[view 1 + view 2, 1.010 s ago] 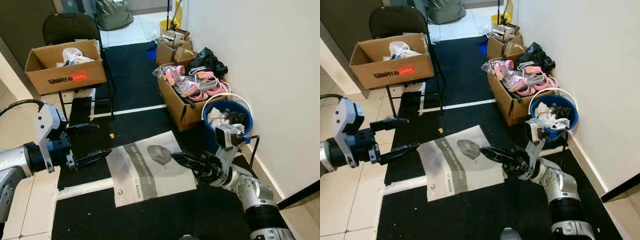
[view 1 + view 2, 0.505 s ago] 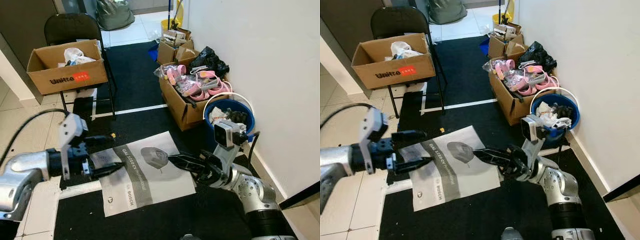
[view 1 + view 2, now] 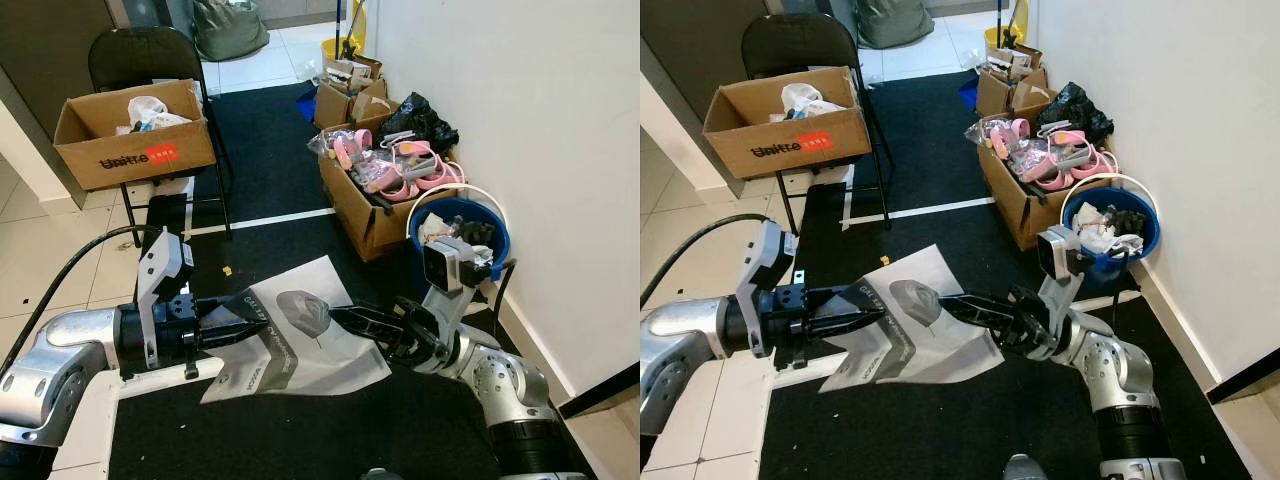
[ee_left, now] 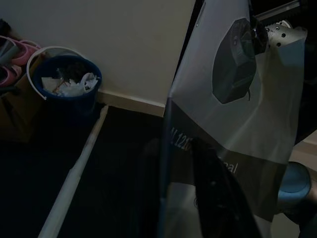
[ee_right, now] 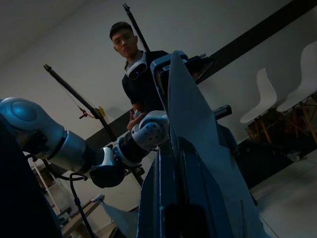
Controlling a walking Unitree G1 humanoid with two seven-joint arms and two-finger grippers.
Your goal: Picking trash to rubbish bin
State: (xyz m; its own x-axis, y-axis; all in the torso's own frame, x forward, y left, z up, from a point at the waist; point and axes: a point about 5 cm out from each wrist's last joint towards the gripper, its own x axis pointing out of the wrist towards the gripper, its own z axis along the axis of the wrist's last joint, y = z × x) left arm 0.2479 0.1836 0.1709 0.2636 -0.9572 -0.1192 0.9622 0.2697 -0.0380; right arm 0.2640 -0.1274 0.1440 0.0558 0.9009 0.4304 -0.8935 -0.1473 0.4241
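The trash is a large grey and white printed paper sheet (image 3: pixel 300 350), raised off the black floor mat and bent between my two grippers. My left gripper (image 3: pixel 238 325) is still open around the sheet's left edge. In the left wrist view one black finger (image 4: pixel 218 203) lies across the sheet (image 4: pixel 257 114). My right gripper (image 3: pixel 348 318) is shut on the sheet's right side, near the printed helmet picture. The right wrist view has the sheet's edge (image 5: pixel 195 124) running up between the fingers. The rubbish bin, a blue bucket (image 3: pixel 497 245) with crumpled paper in it, stands against the wall behind my right arm.
An open cardboard box (image 3: pixel 135 140) rests on a black chair at the back left. A cardboard box of pink items (image 3: pixel 385 180) and a black bag (image 3: pixel 420 118) line the white wall on the right. A person (image 5: pixel 143 79) stands behind my arms in the right wrist view.
My left gripper swung right from the tiled floor and came around the sheet's left edge. The sheet, already held up by my right gripper before, is now folded between both grippers.
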